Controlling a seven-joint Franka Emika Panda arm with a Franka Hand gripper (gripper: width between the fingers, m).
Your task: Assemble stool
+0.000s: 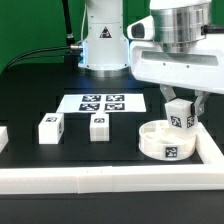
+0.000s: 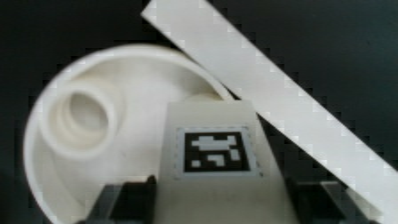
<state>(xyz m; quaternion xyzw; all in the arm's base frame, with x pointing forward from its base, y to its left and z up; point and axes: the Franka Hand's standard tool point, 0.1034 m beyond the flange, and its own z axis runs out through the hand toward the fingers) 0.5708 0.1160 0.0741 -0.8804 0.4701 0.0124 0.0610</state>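
My gripper (image 1: 181,110) is shut on a white leg block (image 1: 180,114) with a black-and-white tag and holds it just above the round white seat (image 1: 167,138) at the exterior view's right. In the wrist view the leg block (image 2: 219,150) fills the space between my fingers (image 2: 128,198), over the seat (image 2: 107,105) and its round hole. Two more leg blocks stand on the black table: one (image 1: 51,127) at the exterior view's left and one (image 1: 98,127) in the middle.
The marker board (image 1: 102,102) lies flat behind the loose leg blocks. White border rails run along the table's front (image 1: 100,180) and right (image 1: 212,150); a rail crosses the wrist view (image 2: 267,80). The robot base (image 1: 103,40) stands at the back.
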